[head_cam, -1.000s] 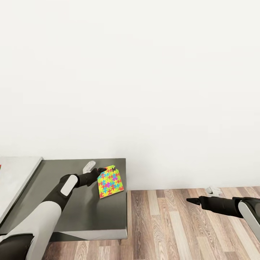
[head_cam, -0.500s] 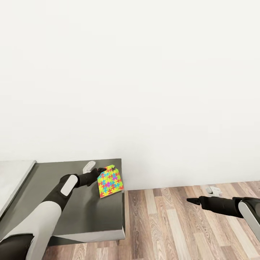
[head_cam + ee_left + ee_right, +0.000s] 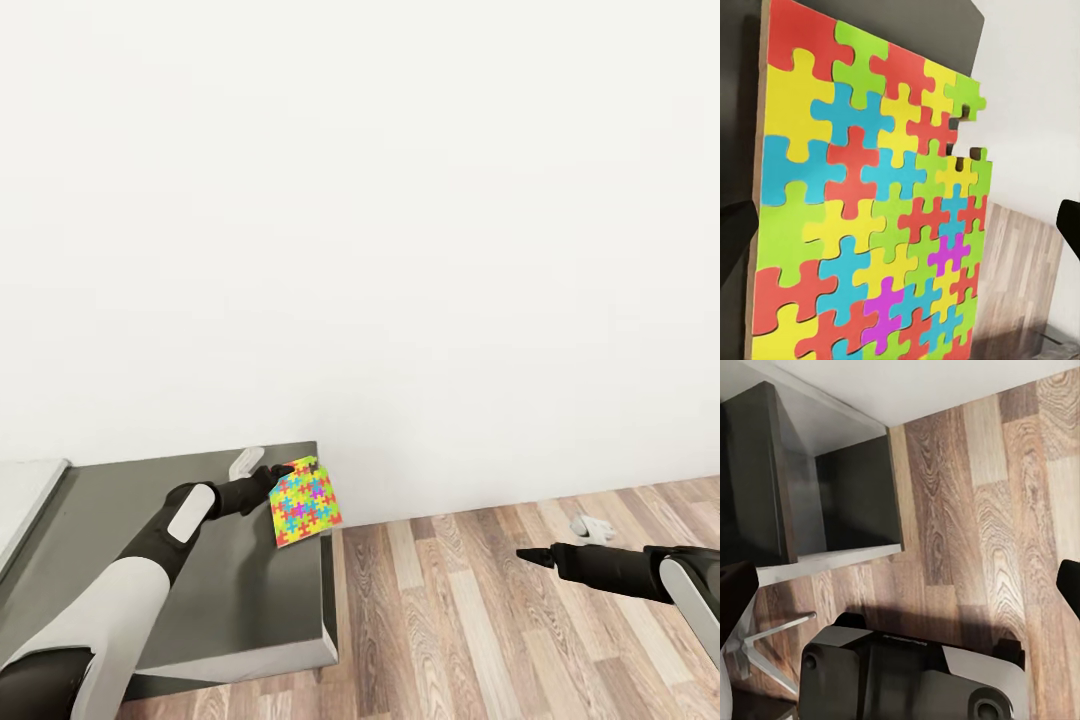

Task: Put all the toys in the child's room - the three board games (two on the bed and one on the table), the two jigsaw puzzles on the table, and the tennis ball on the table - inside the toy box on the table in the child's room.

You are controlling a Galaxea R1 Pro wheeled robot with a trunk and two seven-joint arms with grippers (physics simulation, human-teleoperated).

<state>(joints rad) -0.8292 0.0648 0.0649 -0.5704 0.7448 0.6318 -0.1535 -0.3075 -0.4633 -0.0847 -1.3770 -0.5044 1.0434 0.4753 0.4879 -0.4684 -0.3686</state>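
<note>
Multicoloured jigsaw puzzle [image 3: 306, 503], bearing no legible writing, sits clamped in the left end effector [image 3: 280, 481] above the table [image 3: 240, 590].

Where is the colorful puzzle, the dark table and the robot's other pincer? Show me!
jigsaw puzzle [image 3: 306, 502]: head view, middle of its colorful face.
table [image 3: 250, 590]: head view, bare dark grey top.
right pincer [image 3: 528, 554]: head view, black fingertips over the wood floor.
</note>
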